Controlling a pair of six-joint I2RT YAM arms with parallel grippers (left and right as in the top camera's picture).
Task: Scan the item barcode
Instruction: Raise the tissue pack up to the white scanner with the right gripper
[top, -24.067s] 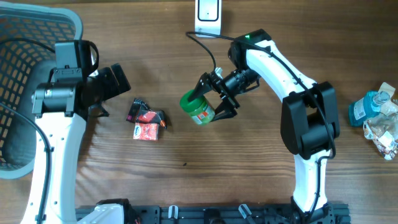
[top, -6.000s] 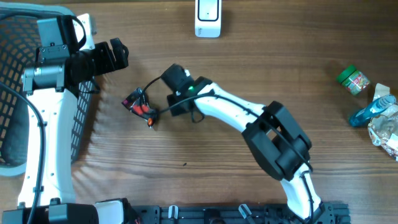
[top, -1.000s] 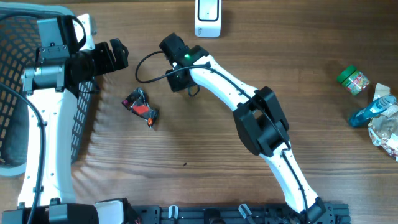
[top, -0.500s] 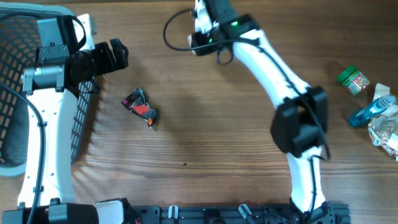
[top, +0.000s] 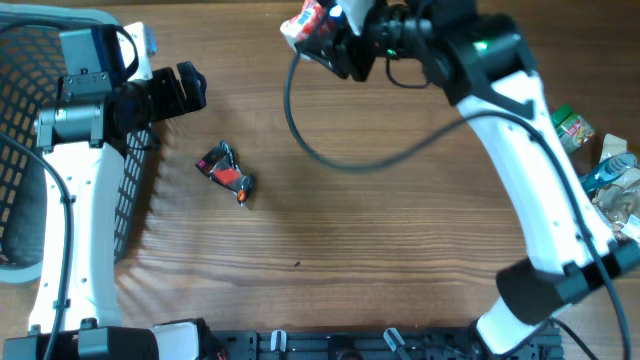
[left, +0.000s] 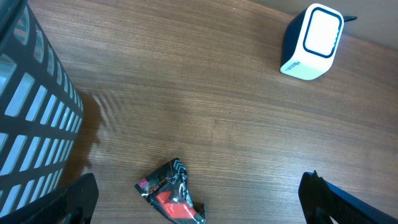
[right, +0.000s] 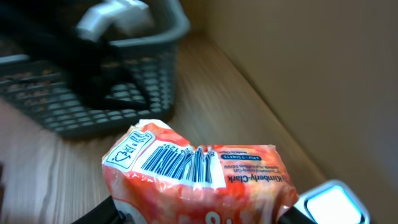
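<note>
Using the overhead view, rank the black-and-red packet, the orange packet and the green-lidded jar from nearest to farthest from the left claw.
From the left claw:
1. black-and-red packet, close by on the table.
2. orange packet, top centre.
3. green-lidded jar, far right side.

Basket (top: 18, 130): dark grey plastic mesh, standing at the left edge of the tabletop (top: 380, 250)
Wrapper (top: 226, 174): small, crumpled, black and red, lying on bare wood to the right of the basket, apart from it
Jar (top: 568, 127): small, green, near the right edge
Bottle (top: 600, 175): blue, just below the jar
Bag (top: 622, 210): clear, crumpled, against the bottle at the right edge
Tabletop: brown wood grain
</note>
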